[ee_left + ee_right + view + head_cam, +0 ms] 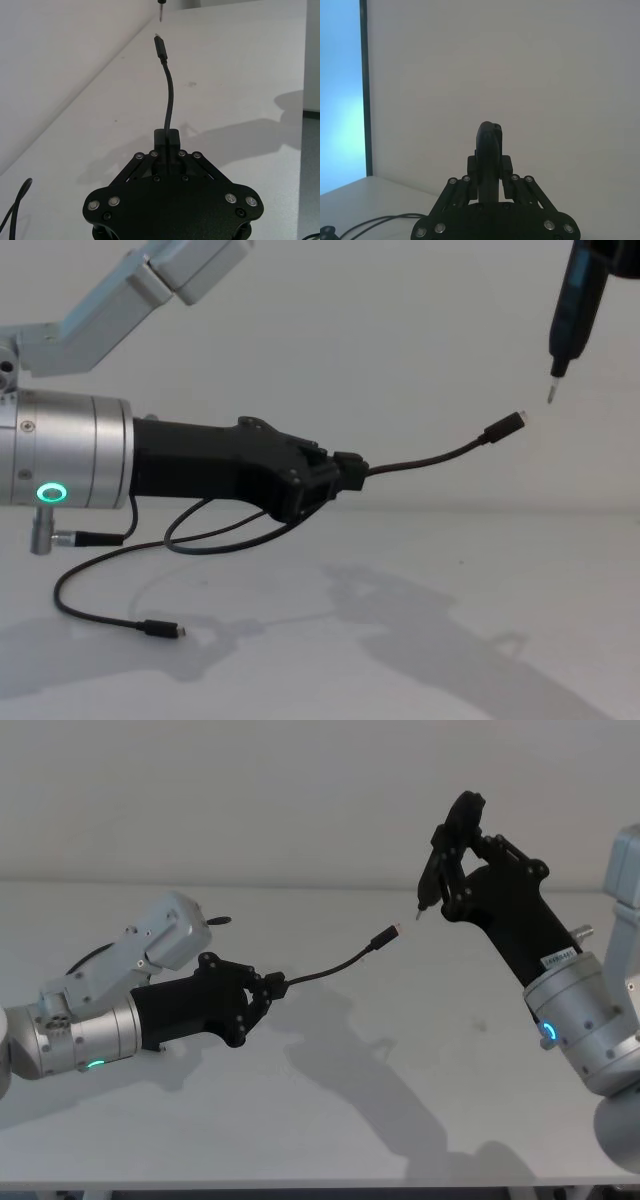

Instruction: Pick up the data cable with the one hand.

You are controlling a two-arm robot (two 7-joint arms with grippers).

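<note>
White surface point(400, 1100), plain wall behind. Data cable point(335, 965) sits in my left hand point(262, 995), pinched narrow on it near one end. The short free length runs fwd and up twd my right side, clear of the surface; the rest droops under my arm. Right hand point(455, 855) is raised, clamped on a pen-like tool point(432, 885), tip just beside the cable's end, not touching.

A slim dark pen-like tool point(572, 310) hangs tip-down at the upper right of the frame, over a white table point(420, 640) backed by a white wall point(380, 320).
</note>
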